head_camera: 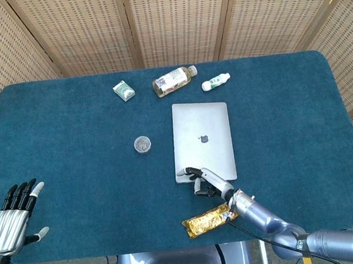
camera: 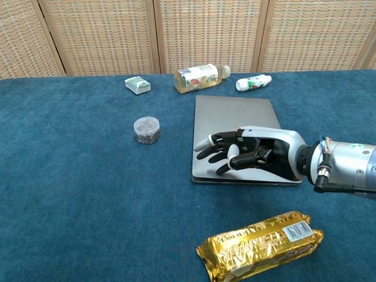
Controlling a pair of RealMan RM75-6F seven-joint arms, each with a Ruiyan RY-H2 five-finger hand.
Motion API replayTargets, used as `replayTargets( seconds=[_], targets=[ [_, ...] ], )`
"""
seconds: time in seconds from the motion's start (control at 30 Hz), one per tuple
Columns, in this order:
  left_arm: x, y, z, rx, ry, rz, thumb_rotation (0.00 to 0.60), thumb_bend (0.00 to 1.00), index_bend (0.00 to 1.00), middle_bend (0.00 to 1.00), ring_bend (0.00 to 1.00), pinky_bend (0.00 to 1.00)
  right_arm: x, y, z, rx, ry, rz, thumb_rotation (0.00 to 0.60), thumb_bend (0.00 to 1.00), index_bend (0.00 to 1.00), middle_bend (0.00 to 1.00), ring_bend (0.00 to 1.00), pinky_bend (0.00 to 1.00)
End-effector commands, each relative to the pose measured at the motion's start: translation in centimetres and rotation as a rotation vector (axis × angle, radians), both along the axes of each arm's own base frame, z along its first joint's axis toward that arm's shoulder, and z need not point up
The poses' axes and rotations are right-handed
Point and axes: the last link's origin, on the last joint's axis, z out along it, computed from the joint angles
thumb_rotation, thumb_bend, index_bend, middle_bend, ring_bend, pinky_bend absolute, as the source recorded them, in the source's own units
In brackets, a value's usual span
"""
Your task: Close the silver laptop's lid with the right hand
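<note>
The silver laptop [head_camera: 202, 135] [camera: 235, 117] lies in the middle of the blue table with its lid almost shut. My right hand [head_camera: 206, 181] [camera: 249, 155] is palm down over the near part of the lid, fingers partly curled and pointing toward the left edge, holding nothing. My left hand [head_camera: 11, 218] hovers at the table's near left corner, fingers apart and empty; the chest view does not show it.
A gold snack pack [head_camera: 210, 219] [camera: 262, 245] lies just in front of the laptop. A small round jar [head_camera: 142, 144] [camera: 147, 129] stands left of it. At the back lie a green-white pack [head_camera: 123, 90], a juice bottle [head_camera: 174, 80] and a small white bottle [head_camera: 215, 82].
</note>
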Motion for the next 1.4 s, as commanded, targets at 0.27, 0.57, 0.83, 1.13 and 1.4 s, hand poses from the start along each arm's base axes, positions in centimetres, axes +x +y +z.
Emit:
replayTargets(
  seconds=[0.27,0.57,0.83,1.13,1.4],
  targets=[
    [-0.1,0.1,-0.3,-0.013,0.001,0.005,0.6,0.01,0.0,0.0,0.0,0.0,0.0,-0.3,-1.0,0.018,0.01,0.003,0.6,1.0,0.24,0.21,0.15,0.17],
    [-0.1,0.1,-0.2,-0.005,0.0,0.003,0.6,0.01,0.0,0.0,0.0,0.0,0.8,-0.5,1.5,-0.079,-0.001,0.066,0.6,1.0,0.24,0.21,0.15,0.17],
    [-0.1,0.1,0.2,0.015,-0.002,0.004,0.6,0.01,0.0,0.0,0.0,0.0,-0.4,1.1,7.0,-0.291,0.221,0.268,0.6,0.94,0.24,0.11,0.02,0.16],
    [-0.6,0.4,0.6,0.043,0.003,0.03,0.6,0.01,0.0,0.0,0.0,0.0,-7.4,4.0,11.6,-0.528,0.553,0.313,0.6,0.73,0.2,0.0,0.0,0.06],
    [-1.2,0.9,0.7,0.069,0.005,0.06,0.6,0.0,0.0,0.0,0.0,0.0,-12.7,6.7,14.7,-0.734,0.764,0.282,0.6,0.55,0.11,0.0,0.0,0.02]
  ],
)
